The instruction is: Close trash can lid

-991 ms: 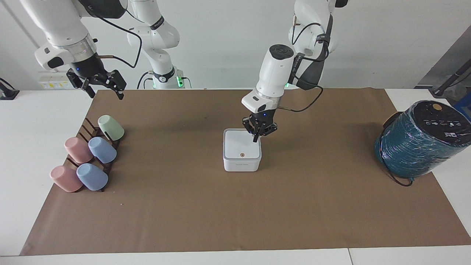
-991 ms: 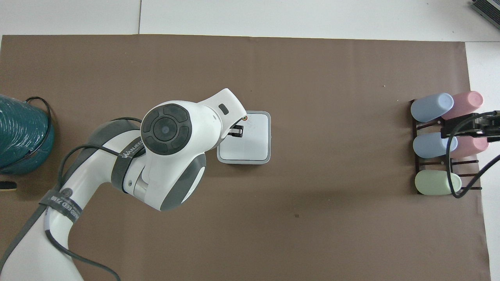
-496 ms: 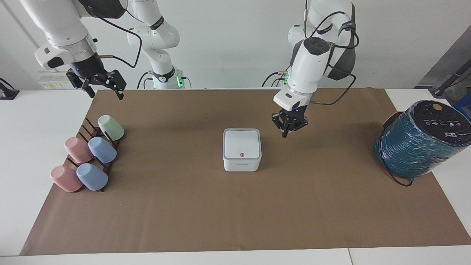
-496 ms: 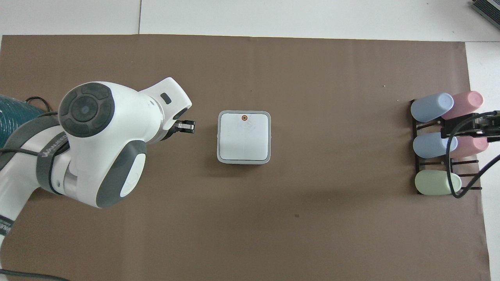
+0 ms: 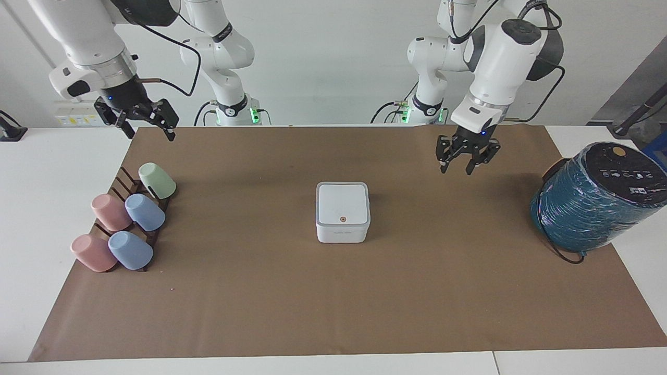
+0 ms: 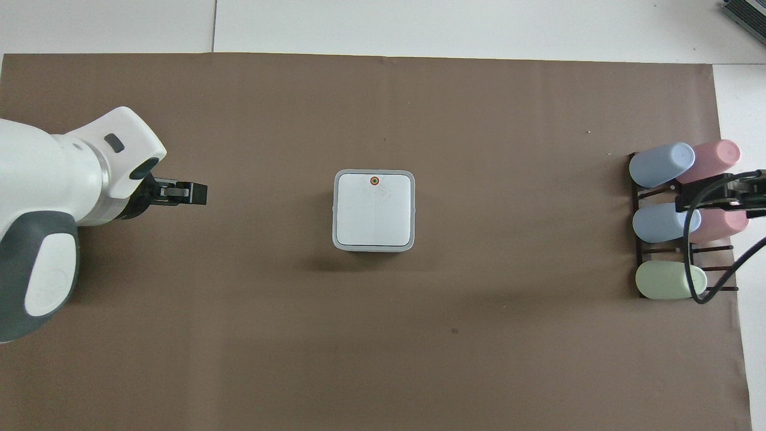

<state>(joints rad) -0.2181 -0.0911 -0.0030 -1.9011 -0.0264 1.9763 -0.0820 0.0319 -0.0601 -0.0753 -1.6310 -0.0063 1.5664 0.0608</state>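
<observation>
The small white trash can (image 5: pixel 341 234) stands at the middle of the brown mat. Its lid (image 5: pixel 343 202) lies flat and shut on it, the orange-brown dot up; it also shows in the overhead view (image 6: pixel 374 211). My left gripper (image 5: pixel 455 170) is open and empty, up in the air over bare mat between the can and the teal cylinder, well apart from the can; it also shows in the overhead view (image 6: pixel 194 193). My right gripper (image 5: pixel 150 135) is open and empty, and the arm waits with it raised over the cup rack (image 6: pixel 715 200).
A dark rack (image 5: pixel 122 179) with several pastel cups lying in it sits at the right arm's end of the mat. A big teal-wrapped cylinder (image 5: pixel 594 200) lies at the left arm's end. The brown mat (image 5: pixel 333 302) covers most of the table.
My left gripper has lifted off the lid, swung toward the left arm's end of the table and opened. The lid has stayed flat and the right arm has not moved.
</observation>
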